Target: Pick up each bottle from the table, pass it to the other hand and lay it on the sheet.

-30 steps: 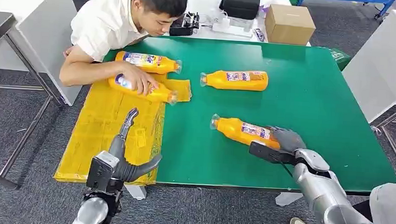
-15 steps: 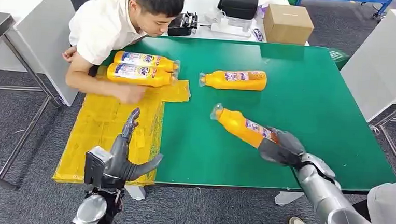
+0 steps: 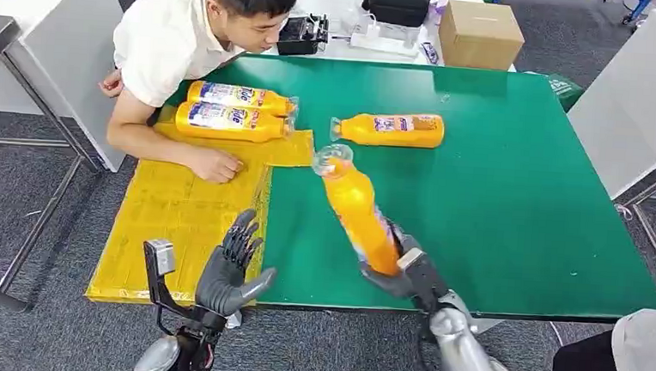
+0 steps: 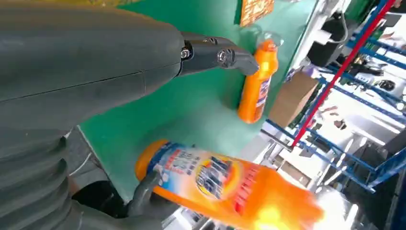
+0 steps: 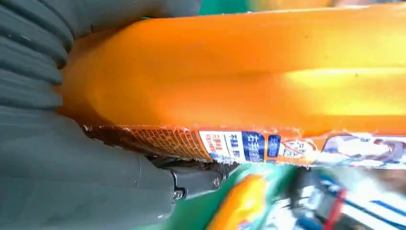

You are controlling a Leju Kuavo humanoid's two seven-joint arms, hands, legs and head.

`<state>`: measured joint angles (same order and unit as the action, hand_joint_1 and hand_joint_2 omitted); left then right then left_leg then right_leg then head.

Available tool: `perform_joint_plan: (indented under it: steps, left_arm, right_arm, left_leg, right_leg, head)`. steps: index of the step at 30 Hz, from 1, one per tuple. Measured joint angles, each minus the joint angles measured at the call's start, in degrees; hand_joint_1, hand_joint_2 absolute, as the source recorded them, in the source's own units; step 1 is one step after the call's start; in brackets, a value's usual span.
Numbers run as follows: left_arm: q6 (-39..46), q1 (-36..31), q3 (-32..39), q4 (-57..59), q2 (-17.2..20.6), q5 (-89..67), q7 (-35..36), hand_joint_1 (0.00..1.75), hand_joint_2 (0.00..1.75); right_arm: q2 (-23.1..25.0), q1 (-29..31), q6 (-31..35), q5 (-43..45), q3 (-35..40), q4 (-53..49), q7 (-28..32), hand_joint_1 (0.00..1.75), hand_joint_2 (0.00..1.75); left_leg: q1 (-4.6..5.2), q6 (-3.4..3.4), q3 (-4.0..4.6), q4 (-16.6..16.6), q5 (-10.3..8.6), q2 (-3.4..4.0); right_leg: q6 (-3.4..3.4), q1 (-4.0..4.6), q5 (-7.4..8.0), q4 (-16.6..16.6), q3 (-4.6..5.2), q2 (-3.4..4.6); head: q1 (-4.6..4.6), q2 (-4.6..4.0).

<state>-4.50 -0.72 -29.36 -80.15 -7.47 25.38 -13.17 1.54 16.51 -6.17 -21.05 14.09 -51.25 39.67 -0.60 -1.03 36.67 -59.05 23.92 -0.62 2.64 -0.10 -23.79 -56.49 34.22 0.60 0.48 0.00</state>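
Note:
My right hand [image 3: 405, 272] grips the base of an orange bottle [image 3: 359, 208] and holds it tilted above the green table [image 3: 513, 197], its clear cap pointing away from me. The right wrist view shows that bottle [image 5: 249, 72] close up against my palm. My left hand [image 3: 229, 270] is raised with fingers spread, holding nothing, over the near corner of the yellow sheet [image 3: 177, 211]; its wrist view shows the held bottle [image 4: 225, 184]. Another orange bottle [image 3: 388, 129] lies on the table. Two more bottles [image 3: 236, 110] lie side by side on the sheet's far end.
A person in a white shirt [image 3: 165, 42] leans over the far left of the table, one hand [image 3: 216, 165] resting on the sheet. A cardboard box [image 3: 480, 33] and a black case [image 3: 396, 2] sit beyond the table. A white cabinet [image 3: 639, 101] stands at right.
My right hand lifted the bottle off the table and swung it left toward my left hand. My left hand sank a little and turned. The person set the second bottle down and drew the hand back.

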Motion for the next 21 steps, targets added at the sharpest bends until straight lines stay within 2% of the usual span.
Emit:
perform_joint_plan:
  steps: [6,19,21]
  left_arm:
    - [0.9,0.0,-0.9,-1.6,0.0,-0.7,-1.9,0.0,1.75]
    - [1.7,-0.7,-2.5,-5.1,-0.2,-4.5,-5.7,0.0,1.75]
    - [2.0,-1.2,-2.9,-5.2,-0.5,-4.5,-5.9,0.0,1.75]
  right_arm:
    - [3.8,-2.4,2.1,1.0,5.7,-3.5,-1.4,1.75,1.75]
    - [7.4,-1.2,2.5,-0.9,15.1,-1.9,-1.3,1.75,1.75]
    - [7.9,-0.6,2.5,-1.1,16.3,-1.3,-1.3,1.68,1.75]
  left_leg:
    - [-0.04,0.02,0.09,0.0,0.01,-0.02]
    - [-0.03,0.03,0.11,0.0,0.0,0.0]
    - [-0.03,0.03,0.11,0.0,-0.01,-0.01]
  right_leg:
    - [-0.03,0.03,-0.03,0.0,0.08,-0.01]
    - [-0.03,0.02,-0.02,0.0,0.13,-0.01]
    - [-0.03,0.02,-0.02,0.0,0.12,-0.01]
  head:
    - [-0.02,0.0]
    - [-0.02,0.0]
    - [-0.02,0.0]
